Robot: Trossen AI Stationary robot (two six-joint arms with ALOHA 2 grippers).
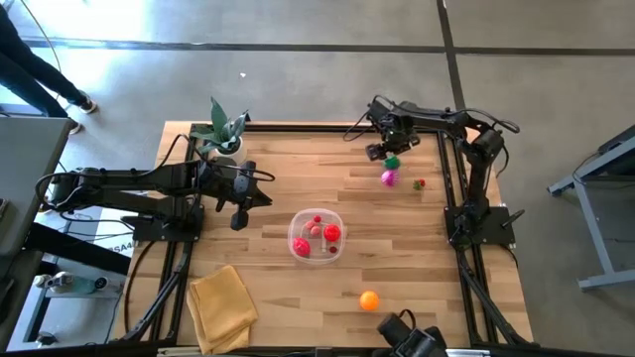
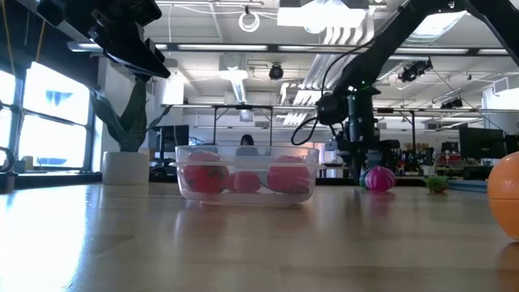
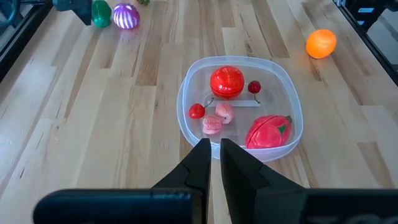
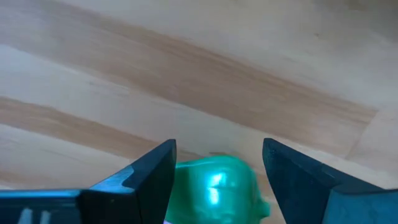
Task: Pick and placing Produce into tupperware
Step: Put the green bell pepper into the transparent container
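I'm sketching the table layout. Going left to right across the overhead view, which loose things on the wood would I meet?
Yellow cloth → potted plant → tupperware → orange fruit → magenta-pink piece → small red piece.

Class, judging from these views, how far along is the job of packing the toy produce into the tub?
Done: several red and pink toy pieces lie in the round clear plastic tub. In hand: the right tool straddles the green toy vegetable, jaws apart. Left: that one, the magenta striped ball, a tiny red-green piece and the orange ball. The left tool waits shut.
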